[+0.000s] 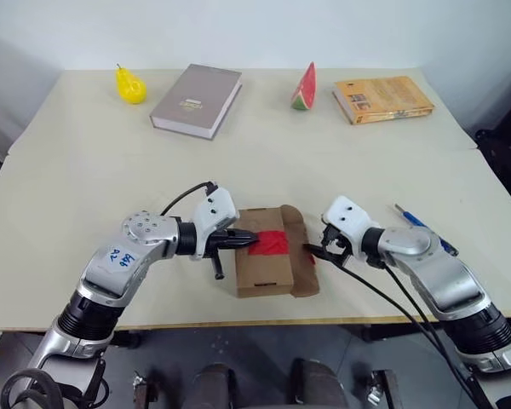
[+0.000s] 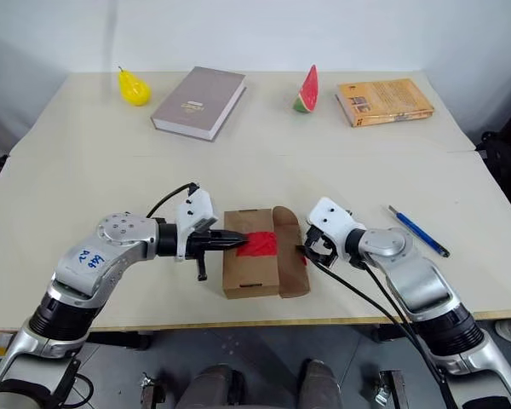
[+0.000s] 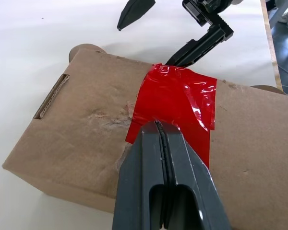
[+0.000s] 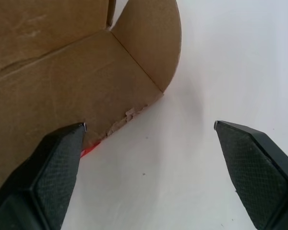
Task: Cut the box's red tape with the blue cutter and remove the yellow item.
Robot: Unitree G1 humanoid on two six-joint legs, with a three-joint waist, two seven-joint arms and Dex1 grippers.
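The left claw (image 1: 243,242) has its two black fingers pressed flat together, tips resting on the red tape (image 3: 175,103) at the box's left edge; it grips nothing. The fingers are smooth, wedge-shaped dark plastic with a thin seam between them. The tape is glossy and wrinkled, catching light along its creases, and runs across the middle of the box (image 1: 260,271) top.

The right claw (image 1: 317,252) stands spread wide at the box's right side, one textured, cross-hatched fingertip (image 4: 62,158) against the folded-out flap and the other well clear over bare counter. It holds nothing.

The box is plain brown corrugated cardboard, low and rectangular, with a rounded flap (image 1: 300,256) lying open to the right. Its top skin is scuffed and torn in a pale patch beside the tape, and the flap's outer edge is frayed. What is inside cannot be seen.

The blue cutter (image 2: 418,231), a slim pen-like stick, lies on the pale matte counter (image 1: 85,170) to the right of the right arm, apart from the box.

Along the far edge sit a shiny yellow pear (image 1: 130,86), a grey hardback book (image 1: 197,100) with small lettering too tiny to read, a red watermelon wedge (image 1: 304,88) with a green rind, and an orange book (image 1: 382,98) whose cover print is also illegible. A blue handwritten scrawl on the left forearm is not legible either.
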